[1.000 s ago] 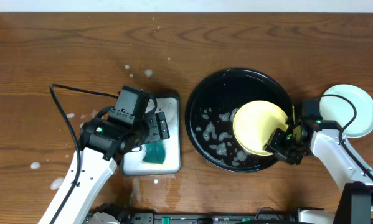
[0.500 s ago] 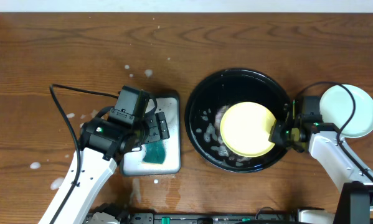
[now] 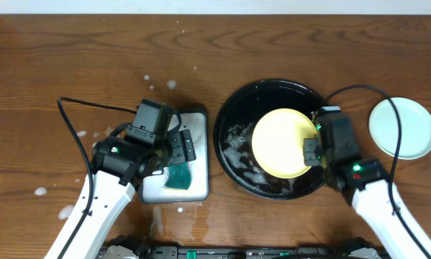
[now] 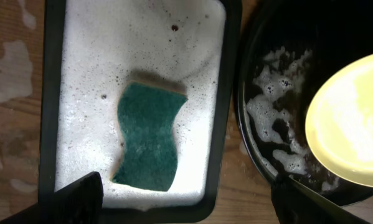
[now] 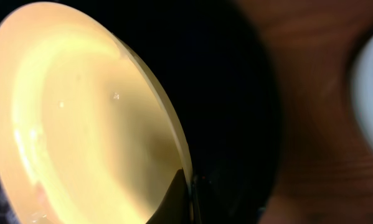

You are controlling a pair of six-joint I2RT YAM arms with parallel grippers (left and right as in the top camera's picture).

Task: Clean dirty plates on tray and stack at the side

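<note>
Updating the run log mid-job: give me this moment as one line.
right gripper shut on yellow plate rim over black tray | left gripper open above sponge in foamy tray | turquoise plate on table

- Overhead: even, diffuse light from above. The desk (image 3: 287,43) is sharp edge to edge, with only soft, faint shadows beside the arms (image 3: 100,194).
- Left wrist: in focus. The foam (image 4: 142,43) is very bright, close to washed out.
- Right wrist: dim, soft focus. The yellow plate (image 5: 80,118) glows and its rim is blurred. The tray (image 5: 236,74) is crushed to plain black. The turquoise plate (image 5: 370,93) is a blurred patch at the right edge.
</note>
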